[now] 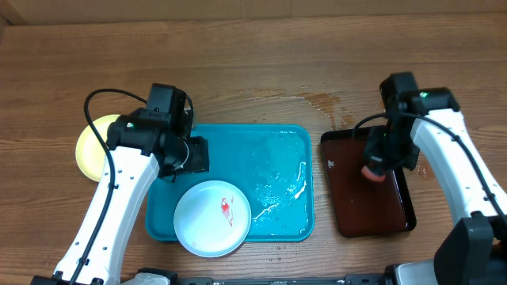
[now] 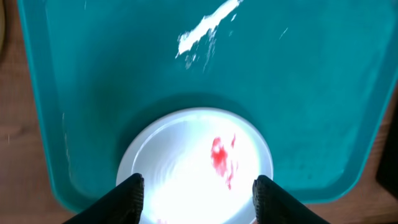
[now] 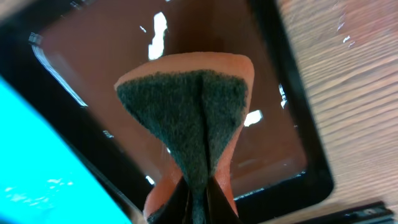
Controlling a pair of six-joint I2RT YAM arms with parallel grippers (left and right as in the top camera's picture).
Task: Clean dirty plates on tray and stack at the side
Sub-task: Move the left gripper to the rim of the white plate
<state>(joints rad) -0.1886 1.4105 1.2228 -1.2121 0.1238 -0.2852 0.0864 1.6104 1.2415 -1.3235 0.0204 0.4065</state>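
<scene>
The left end effector points down, its fingers spread apart; the right end effector is pinched tight on a sponge.

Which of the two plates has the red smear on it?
The white plate lying on the turquoise tray. The yellow-green plate sits off the tray on the table, its visible part unsmeared.

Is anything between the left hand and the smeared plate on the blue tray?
Nothing visible. The left hand hangs open right over the white plate, which lies flat on the turquoise tray with its red smear facing up.
</scene>
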